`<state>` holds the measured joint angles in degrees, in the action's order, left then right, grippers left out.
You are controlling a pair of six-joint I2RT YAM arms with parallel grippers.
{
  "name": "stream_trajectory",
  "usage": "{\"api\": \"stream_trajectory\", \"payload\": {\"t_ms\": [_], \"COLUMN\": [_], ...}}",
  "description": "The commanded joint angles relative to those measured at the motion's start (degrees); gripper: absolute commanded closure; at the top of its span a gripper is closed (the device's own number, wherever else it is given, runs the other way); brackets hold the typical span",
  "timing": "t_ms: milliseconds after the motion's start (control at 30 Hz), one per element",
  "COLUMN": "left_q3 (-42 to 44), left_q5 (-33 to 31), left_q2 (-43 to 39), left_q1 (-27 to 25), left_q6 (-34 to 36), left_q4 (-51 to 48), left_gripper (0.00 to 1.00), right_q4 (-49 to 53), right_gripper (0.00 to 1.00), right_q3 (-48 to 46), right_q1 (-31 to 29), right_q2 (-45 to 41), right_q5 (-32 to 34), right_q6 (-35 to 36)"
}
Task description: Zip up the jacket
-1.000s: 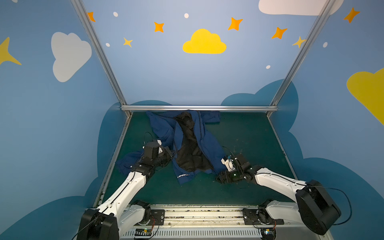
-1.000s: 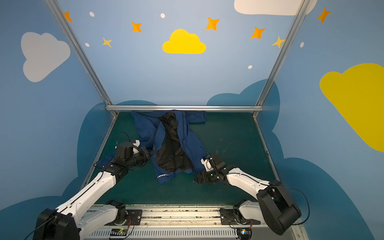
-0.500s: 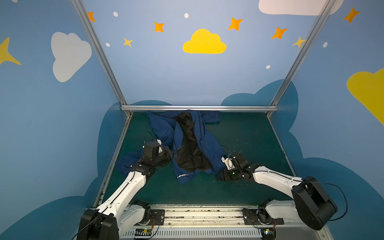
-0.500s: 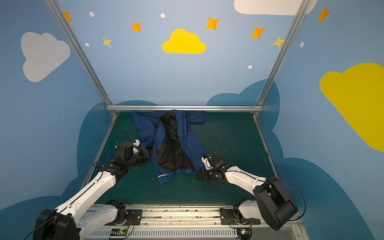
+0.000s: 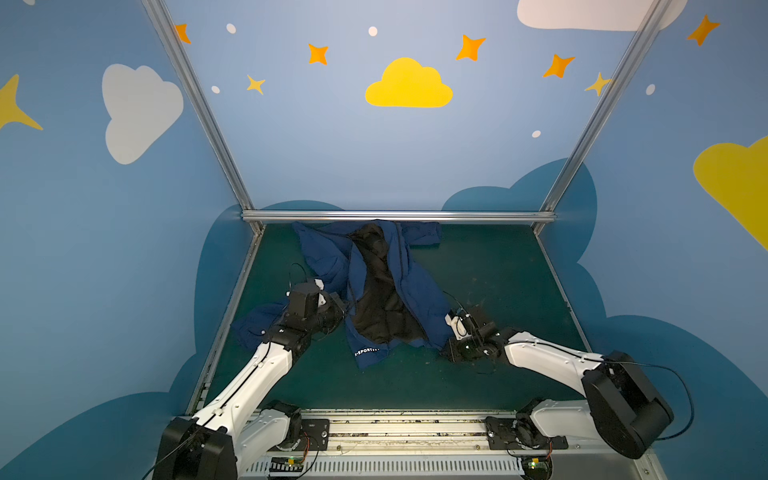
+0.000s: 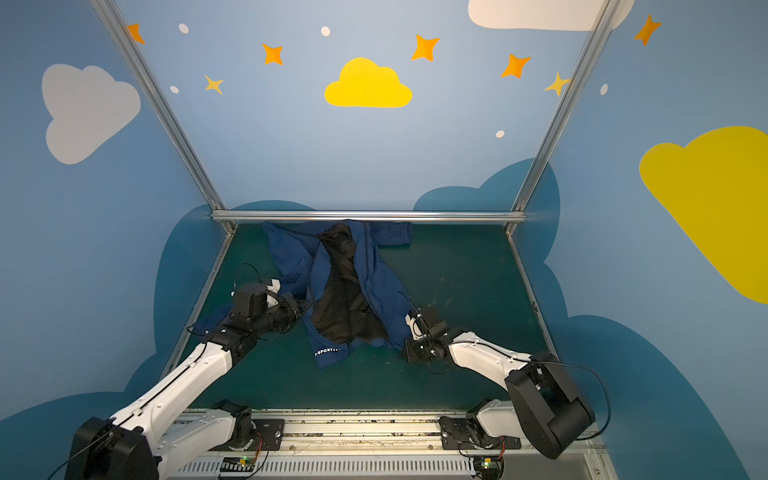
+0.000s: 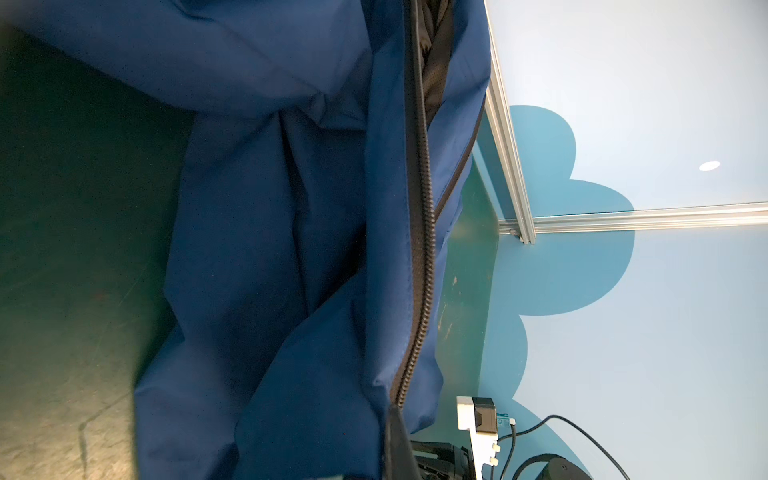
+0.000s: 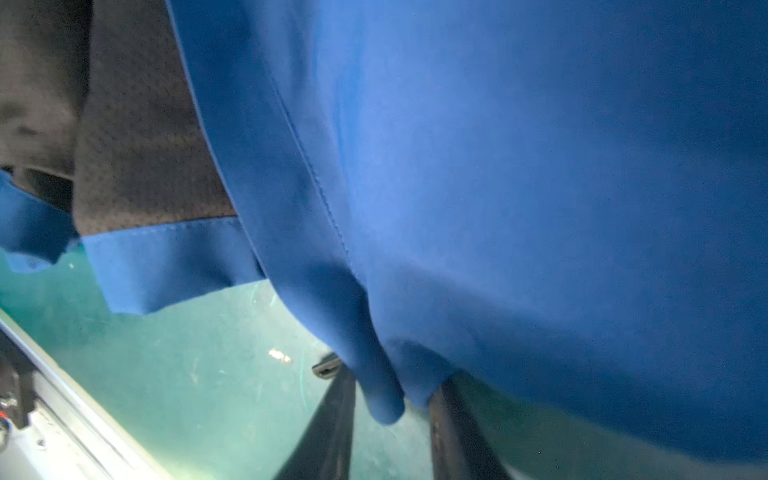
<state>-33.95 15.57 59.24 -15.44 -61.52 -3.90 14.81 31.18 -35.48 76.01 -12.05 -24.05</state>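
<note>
**Item:** jacket (image 5: 419, 291) (image 6: 382, 286), navy, unzipped, lying on the green tabletop (image 5: 498, 282) (image 6: 469, 282).

**Position:** The top end lies against the far edge, under the aluminium rail (image 5: 399, 216). The body runs from there toward the middle, closer to the left edge than to the right. The two fronts lie apart, with black lining (image 5: 374, 299) (image 6: 340, 299) showing between them. The hem faces the near edge and carries white lettering (image 5: 368, 351) (image 6: 327, 351) on the front panel toward the left edge. One sleeve (image 5: 257, 326) (image 6: 208, 322) trails under the left arm toward the left edge.

**Open room:** The right half of the tabletop is bare out to the right edge and the far right corner. A bare strip runs between the hem and the near edge. Along the left edge the sleeve leaves little room.

**Left claw** (image 5: 343, 309) (image 6: 301, 309): at the edge of the left-hand front, closed on the jacket at its zipper edge.

**Right claw** (image 5: 449, 351) (image 6: 405, 351) (image 8: 384, 374): low over the tabletop at the hem corner of the right-hand front. Its fingers (image 8: 336, 415) stand a narrow gap apart, and a fold of the hem corner hangs between them, not visibly pinched.

**Seen in both top views only:** the whole outline of the jacket, the lettering, and the bare margins.

**Seen in the left wrist view only:**
- The zipper teeth (image 7: 422, 249), unjoined, running along the raised blue edge.
- A second dark zip line (image 7: 455, 174) just beside it.

**Seen in the right wrist view only:**
- The mesh weave of the lining (image 8: 137, 137).
- The stitched blue hem band (image 8: 166, 266) below the lining.
- The gap between the right claw's fingers.
</note>
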Motion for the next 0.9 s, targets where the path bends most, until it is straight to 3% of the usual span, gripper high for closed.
{"api": "stream_trajectory", "payload": {"t_ms": [0, 200, 333, 567, 733, 867], "left_q3": [-0.54, -0.25, 0.11, 0.12, 0.82, -4.07], "left_q5": [-0.28, -0.3, -0.29, 0.31, 0.27, 0.46], "left_q2": [-0.38, -0.53, -0.5, -0.51, -1.31, -1.67], "left_q1": [-0.2, -0.47, -0.47, -1.05, -3.92, -5.01], "left_q6": [-0.09, -0.16, -0.29, -0.55, -1.33, 4.8], "left_q4": [0.81, 1.43, 1.79, 2.96, 9.5, 12.63], "left_gripper": [0.97, 0.97, 0.97, 0.97, 0.97, 0.97], "right_q4": [1.11, -0.72, -2.19, -9.07, -18.61, -25.63], "right_gripper": [0.81, 0.88, 1.0, 1.0, 1.0, 1.0], "right_q3": [0.72, -0.02, -0.42, -2.74, -5.8, -6.09], "right_q1": [0.02, 0.67, 1.35, 4.2, 5.11, 5.25], "right_q2": [-0.48, -1.53, -1.49, -2.8, -9.88, -16.04], "right_q5": [-0.9, -3.66, -4.79, -13.92, -21.62, -23.39], "right_q6": [0.4, -0.03, -0.64, -1.91, -6.87, -9.63]}}
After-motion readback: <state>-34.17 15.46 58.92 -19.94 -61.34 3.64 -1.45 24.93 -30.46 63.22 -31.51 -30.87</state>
